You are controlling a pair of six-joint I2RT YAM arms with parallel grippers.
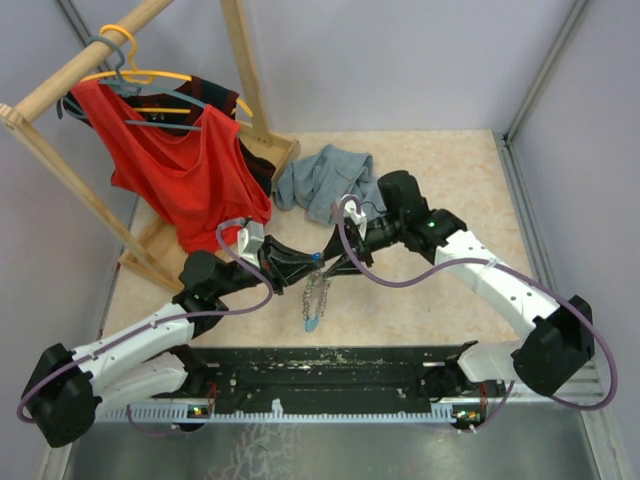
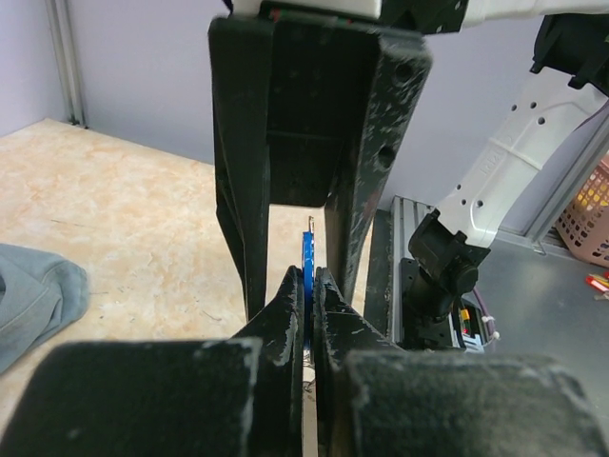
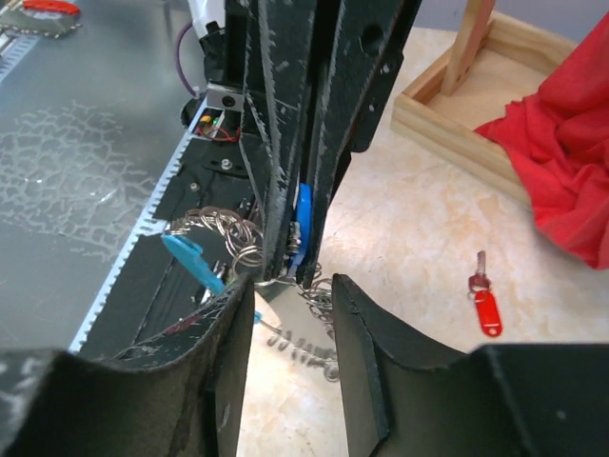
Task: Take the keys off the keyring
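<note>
While left jaws pinch the blue key [image 3: 303, 221], its silvery chain [image 1: 317, 293] dangles; right jaws stand spread.

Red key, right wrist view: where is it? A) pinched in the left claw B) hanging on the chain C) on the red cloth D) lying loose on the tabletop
D: the red key lies alone on the tabletop, apart from the chain; the left claw pinches a blue key instead.
</note>
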